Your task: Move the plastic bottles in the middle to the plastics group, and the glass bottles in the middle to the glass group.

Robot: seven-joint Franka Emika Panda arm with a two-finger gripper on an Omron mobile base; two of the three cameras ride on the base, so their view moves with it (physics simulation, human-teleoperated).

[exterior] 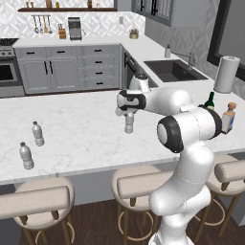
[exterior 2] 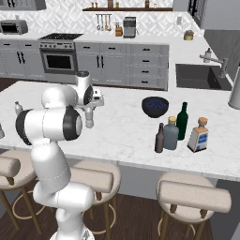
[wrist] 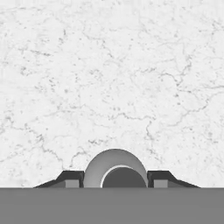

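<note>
A small clear ribbed plastic bottle (exterior: 129, 125) stands upright in the middle of the marble island counter (exterior: 81, 129). My gripper (exterior: 129, 116) reaches down over it and is shut on its upper part. In the hand view the bottle's top (wrist: 115, 166) sits between the two fingertips (wrist: 70, 179). The plastics group, two alike water bottles (exterior: 38, 134) (exterior: 26, 155), stands at the counter's left. The glass group, a dark green wine bottle (exterior 2: 182, 121) and a clear squarish bottle (exterior 2: 198, 135), stands at the right. Beside them are a squat grey-blue bottle (exterior 2: 170, 133) and a slim dark brown bottle (exterior 2: 159, 138).
A dark blue bowl (exterior 2: 155, 106) sits behind the glass bottles. A sink (exterior 2: 201, 77) and a paper towel roll (exterior: 226, 74) lie at the far right. Padded stools (exterior: 40, 201) line the counter's near edge. Bare marble stretches between my gripper and the plastics group.
</note>
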